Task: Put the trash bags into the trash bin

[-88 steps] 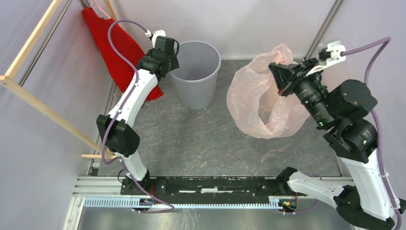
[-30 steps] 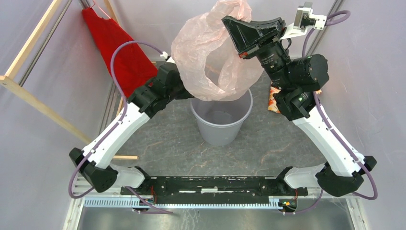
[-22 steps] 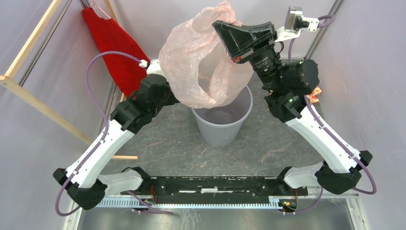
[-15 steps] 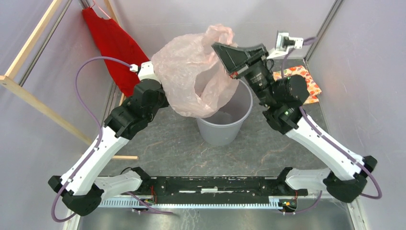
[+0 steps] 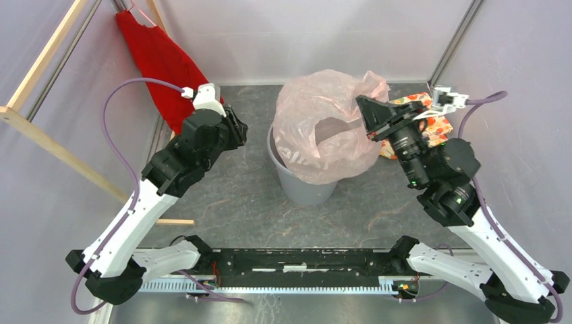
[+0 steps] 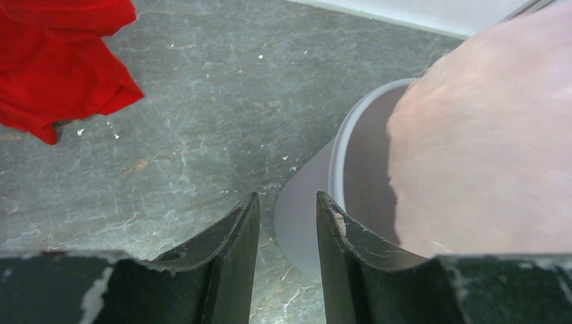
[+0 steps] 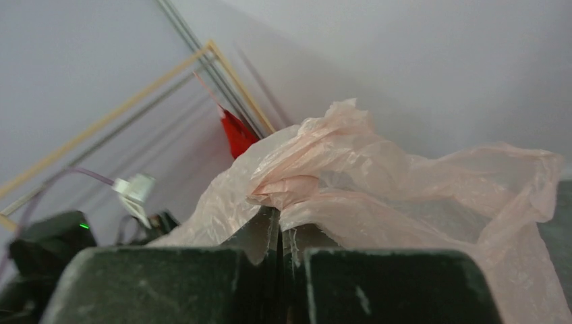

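Observation:
The pale pink trash bag (image 5: 324, 128) hangs billowed over the mouth of the light grey trash bin (image 5: 297, 185), not yet inside it. My right gripper (image 5: 364, 108) is shut on the bag's upper right edge (image 7: 297, 185), at the bin's right side. My left gripper (image 5: 237, 131) is open and empty, just left of the bin. In the left wrist view the bin's rim (image 6: 335, 162) and the bag (image 6: 485, 135) lie beyond my left fingertips (image 6: 251, 202).
A red garment (image 5: 158, 64) hangs at the back left beside a wooden frame (image 5: 47, 131). An orange floral folded cloth (image 5: 435, 125) lies on the table at the right, behind my right arm. Walls close in at the back and on both sides.
The bag in my right gripper was beside the bin and now hangs over the bin's mouth. My left arm has drawn back and up a little.

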You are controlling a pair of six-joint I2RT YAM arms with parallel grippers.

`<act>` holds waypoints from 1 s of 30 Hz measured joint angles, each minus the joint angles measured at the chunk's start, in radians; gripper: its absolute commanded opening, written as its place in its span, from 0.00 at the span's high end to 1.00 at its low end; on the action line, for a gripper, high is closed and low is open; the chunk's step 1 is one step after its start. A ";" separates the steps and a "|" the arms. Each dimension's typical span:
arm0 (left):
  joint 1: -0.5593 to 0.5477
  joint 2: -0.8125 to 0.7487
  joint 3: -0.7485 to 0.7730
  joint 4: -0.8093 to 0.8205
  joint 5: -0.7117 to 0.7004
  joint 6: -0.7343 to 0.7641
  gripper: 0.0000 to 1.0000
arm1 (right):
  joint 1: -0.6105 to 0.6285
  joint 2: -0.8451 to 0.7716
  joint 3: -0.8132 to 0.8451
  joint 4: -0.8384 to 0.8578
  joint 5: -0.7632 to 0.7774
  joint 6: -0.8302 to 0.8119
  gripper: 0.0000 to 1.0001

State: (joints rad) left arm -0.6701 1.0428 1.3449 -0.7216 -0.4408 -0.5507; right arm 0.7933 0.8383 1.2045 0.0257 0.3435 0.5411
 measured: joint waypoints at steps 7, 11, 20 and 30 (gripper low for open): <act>0.000 0.054 0.170 0.014 0.029 0.030 0.42 | -0.001 0.026 -0.051 -0.188 -0.016 -0.087 1.00; 0.000 0.165 0.314 0.036 0.020 0.052 0.42 | -0.002 0.030 -0.072 -0.208 -0.109 -0.124 1.00; 0.077 0.356 0.444 0.034 0.066 0.066 0.45 | -0.002 0.251 0.117 -0.015 -0.492 -0.138 1.00; 0.158 0.253 0.419 0.040 0.143 0.074 0.52 | -0.002 0.387 0.095 0.146 -0.697 -0.039 1.00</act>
State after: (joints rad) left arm -0.5125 1.2957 1.7638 -0.6819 -0.2977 -0.4770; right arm 0.7910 1.2251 1.2995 0.1715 -0.3531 0.5022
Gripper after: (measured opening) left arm 0.501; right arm 0.010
